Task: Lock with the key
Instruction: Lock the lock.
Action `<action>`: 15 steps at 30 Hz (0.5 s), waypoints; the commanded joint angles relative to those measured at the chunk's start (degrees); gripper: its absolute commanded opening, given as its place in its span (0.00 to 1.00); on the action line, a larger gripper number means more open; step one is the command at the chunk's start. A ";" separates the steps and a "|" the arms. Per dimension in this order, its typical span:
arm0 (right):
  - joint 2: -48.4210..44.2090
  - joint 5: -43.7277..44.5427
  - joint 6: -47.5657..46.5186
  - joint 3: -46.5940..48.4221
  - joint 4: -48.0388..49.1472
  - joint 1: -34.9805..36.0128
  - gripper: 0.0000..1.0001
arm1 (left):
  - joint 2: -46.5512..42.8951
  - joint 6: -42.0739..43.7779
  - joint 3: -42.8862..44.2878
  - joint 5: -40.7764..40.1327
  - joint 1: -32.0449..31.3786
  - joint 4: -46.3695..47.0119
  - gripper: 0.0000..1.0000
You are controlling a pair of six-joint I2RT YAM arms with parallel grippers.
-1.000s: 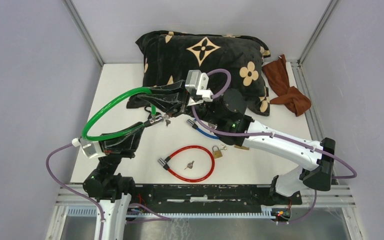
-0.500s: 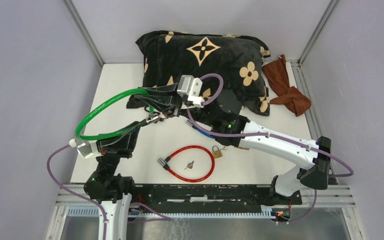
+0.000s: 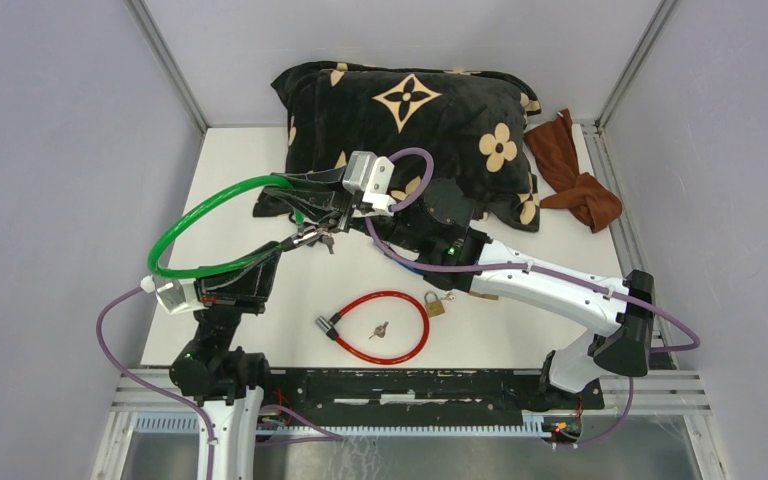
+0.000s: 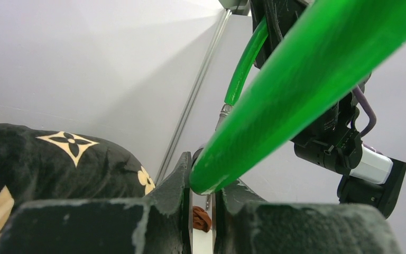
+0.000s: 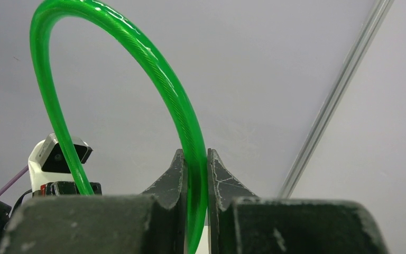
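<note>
Left claw and right claw each clamp nearly closed on the green cable lock, lifted off the tabletop toward 10 o'clock. This probably steadies its keyed end for locking.

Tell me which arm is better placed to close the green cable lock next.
Right, probably: the right gripper pinches the green cable lock near its free metal tip, close to the left gripper, which grips the end where the keys hang and can steady it.
</note>
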 commanded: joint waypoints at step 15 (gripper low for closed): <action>0.13 -0.96 3.52 -0.91 4.37 0.83 0.00 | -0.38 -3.40 0.41 -2.14 0.55 -0.66 0.02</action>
